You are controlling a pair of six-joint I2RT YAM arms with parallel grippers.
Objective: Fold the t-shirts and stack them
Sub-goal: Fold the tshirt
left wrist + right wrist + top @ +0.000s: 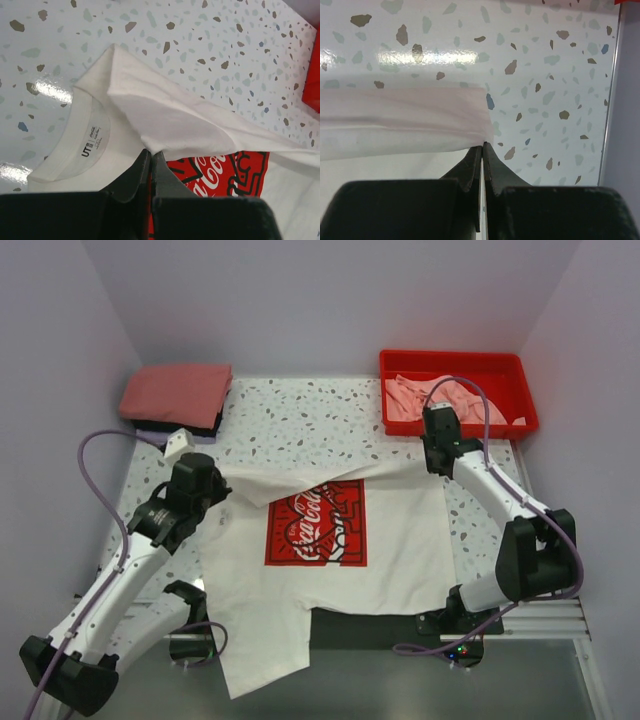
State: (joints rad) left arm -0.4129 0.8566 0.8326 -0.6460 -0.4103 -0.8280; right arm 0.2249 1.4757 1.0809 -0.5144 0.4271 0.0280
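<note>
White t-shirt [400,540], where is it?
— Flat on the table [300,420], red print up, a top flap folded down beside the collar
— And the jaws?
— Left gripper [151,152] pinches that flap's edge; right gripper [483,146] pinches its other end, both pressed together on cloth
— The others?
— Salmon-red folded stack [178,392] back left, pink tees [420,400] in the red tray [520,370]

White-and-black arms [120,580] — purple cables [81,460]

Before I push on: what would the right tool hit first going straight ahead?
Past the white t-shirt fold pinched in the right tool, likely the speckled table; depth is unclear.
</note>
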